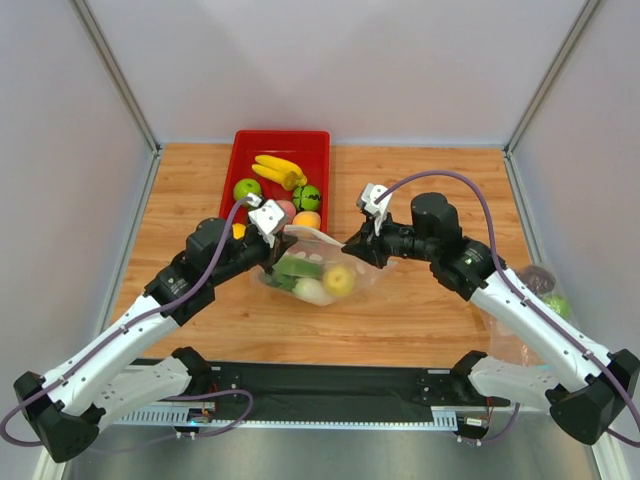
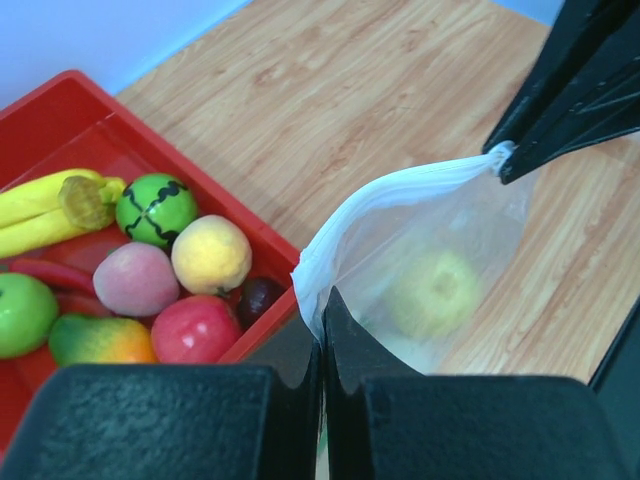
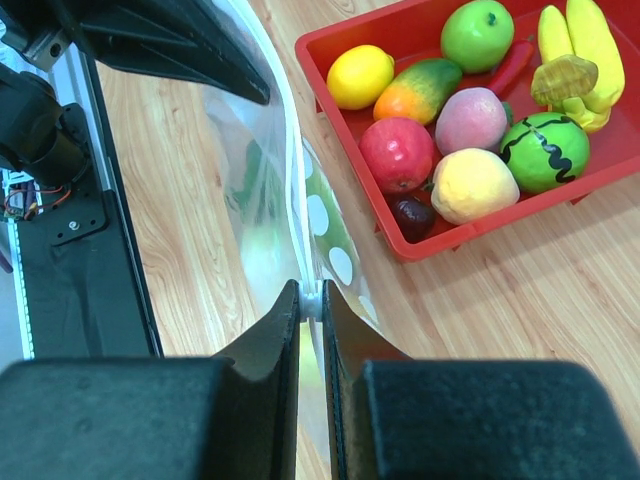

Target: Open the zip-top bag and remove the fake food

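The zip-top bag (image 1: 318, 262), clear with white dots, hangs stretched between my two grippers in the middle of the table. Inside it lies the fake food: a dark green cucumber (image 1: 297, 268), a white vegetable (image 1: 312, 291) and a pale yellow fruit (image 1: 339, 280). My left gripper (image 2: 322, 300) is shut on the bag's (image 2: 420, 215) white top edge at its left end. My right gripper (image 3: 311, 300) is shut on the white zip piece at the other end of the bag (image 3: 258, 190). In the top view, the left gripper (image 1: 274, 250) and right gripper (image 1: 347, 250) face each other.
A red tray (image 1: 240, 160) of toy fruit stands just behind the bag, with bananas (image 1: 280, 171), a green apple (image 1: 247, 189) and a small watermelon (image 1: 307, 197). A plain clear bag (image 1: 540, 290) with coloured pieces lies under the right arm. Grey walls enclose the table.
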Motion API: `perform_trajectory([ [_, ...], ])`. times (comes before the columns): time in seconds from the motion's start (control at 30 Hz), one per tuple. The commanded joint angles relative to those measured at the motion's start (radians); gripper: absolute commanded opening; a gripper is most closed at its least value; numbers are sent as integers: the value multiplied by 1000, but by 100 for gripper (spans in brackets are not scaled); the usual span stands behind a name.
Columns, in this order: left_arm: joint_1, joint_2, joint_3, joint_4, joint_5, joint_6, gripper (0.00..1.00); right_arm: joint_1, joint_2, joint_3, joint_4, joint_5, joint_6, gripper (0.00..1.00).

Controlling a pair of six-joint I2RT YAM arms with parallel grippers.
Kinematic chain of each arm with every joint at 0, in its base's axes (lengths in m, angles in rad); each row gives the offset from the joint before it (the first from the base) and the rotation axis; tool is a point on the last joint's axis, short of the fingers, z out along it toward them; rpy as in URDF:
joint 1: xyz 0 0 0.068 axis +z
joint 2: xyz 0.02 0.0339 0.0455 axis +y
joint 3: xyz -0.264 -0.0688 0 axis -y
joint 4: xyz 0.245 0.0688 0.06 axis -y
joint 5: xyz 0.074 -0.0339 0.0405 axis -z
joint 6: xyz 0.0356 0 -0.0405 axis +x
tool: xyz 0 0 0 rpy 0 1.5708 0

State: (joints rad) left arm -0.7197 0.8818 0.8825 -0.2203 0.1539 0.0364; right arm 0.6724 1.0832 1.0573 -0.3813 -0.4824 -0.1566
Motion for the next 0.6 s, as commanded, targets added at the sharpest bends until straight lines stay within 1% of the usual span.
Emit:
perform_trajectory([
  [0.0,34,-30,-13,13,-131,-32,0,-19,-17,-8,-10,38,-12,0],
  [0.13,60,-46,-27,10,-151,-70,0,-20,-23,-10,-13,34,-11,0],
  [0.17,72,-46,-30,9,-183,-78,0,-20,-25,-11,-13,34,-11,0],
  [0.57,206,-98,-77,-4,-243,-193,0,-23,-39,-11,-24,53,-14,0],
])
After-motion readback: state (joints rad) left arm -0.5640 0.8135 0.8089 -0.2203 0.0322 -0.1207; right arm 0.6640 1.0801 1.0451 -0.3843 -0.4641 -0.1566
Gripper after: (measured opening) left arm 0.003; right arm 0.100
